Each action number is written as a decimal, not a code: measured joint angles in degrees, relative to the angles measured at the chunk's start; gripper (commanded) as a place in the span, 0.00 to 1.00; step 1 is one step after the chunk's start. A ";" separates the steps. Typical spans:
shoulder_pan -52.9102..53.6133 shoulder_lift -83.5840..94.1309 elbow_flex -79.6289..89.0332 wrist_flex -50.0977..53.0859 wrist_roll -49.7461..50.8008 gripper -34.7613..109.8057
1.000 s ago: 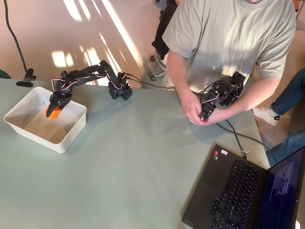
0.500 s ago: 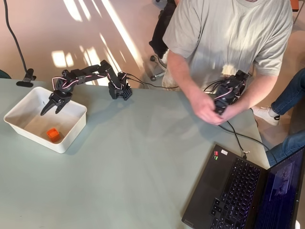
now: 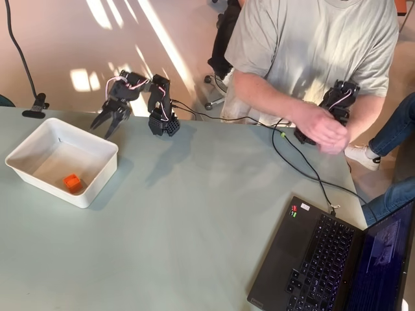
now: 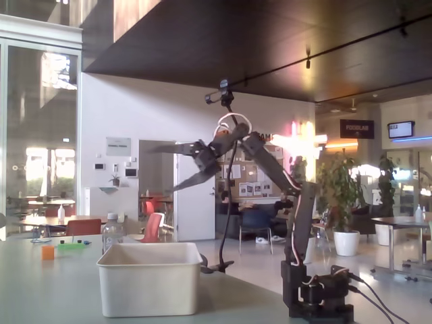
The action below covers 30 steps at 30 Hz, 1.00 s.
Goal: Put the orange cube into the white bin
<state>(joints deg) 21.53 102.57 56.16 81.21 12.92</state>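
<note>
Overhead cam looks straight down on tabletop [image 3: 194, 214]; fixed cam sits low at tabletop level, close, side-on. Both share white bin [image 3: 97, 178] [image 4: 148, 283], arm.

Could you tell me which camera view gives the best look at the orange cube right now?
The overhead view: the cube lies in plain sight on the floor of the bin, near its front wall. In the fixed view the bin is seen from the side, and its wall hides the inside, cube included.

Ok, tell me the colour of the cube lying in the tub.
Bright orange; the cube shows best in the overhead view, inside the white tub.
</note>
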 measured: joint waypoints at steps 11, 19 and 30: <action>0.26 16.08 7.12 4.31 -0.09 0.64; -2.46 36.30 38.06 -2.02 0.00 0.64; -18.28 73.39 90.53 -29.44 0.00 0.64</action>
<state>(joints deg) 3.25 175.96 146.69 51.77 12.92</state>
